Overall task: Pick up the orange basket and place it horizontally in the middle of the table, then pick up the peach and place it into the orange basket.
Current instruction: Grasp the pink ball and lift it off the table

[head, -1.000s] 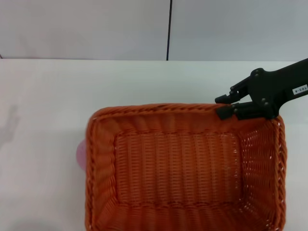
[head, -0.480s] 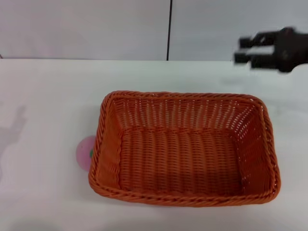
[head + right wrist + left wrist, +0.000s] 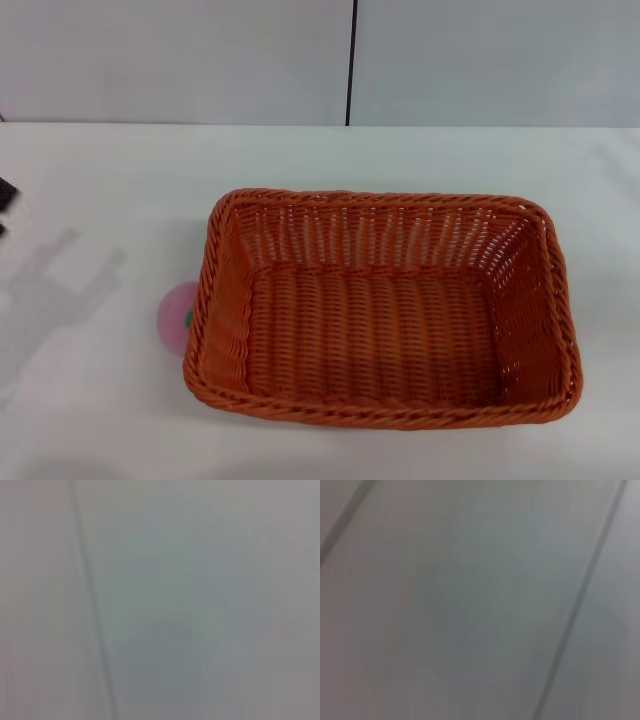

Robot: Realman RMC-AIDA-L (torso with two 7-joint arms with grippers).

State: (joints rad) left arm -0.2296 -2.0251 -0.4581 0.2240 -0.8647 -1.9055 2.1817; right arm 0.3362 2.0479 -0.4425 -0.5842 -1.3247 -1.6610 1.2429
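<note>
The orange basket (image 3: 385, 310) lies flat on the white table (image 3: 110, 180) in the head view, its long side running left to right and its inside empty. The pink peach (image 3: 171, 317) rests on the table against the basket's left wall, which hides part of it. A dark sliver of my left gripper (image 3: 4, 200) shows at the left edge, well away from the peach, and its shadow falls on the table below it. My right gripper is out of view. Neither wrist view shows any of these things.
A grey panelled wall with a dark vertical seam (image 3: 351, 60) stands behind the table's far edge. Both wrist views show only grey wall panels, with a seam (image 3: 577, 605) in the left one and a seam (image 3: 92, 600) in the right one.
The right gripper has let go of the basket and risen out of the head view at the right. The basket now lies flat. The left gripper's tip and shadow have entered at the left.
</note>
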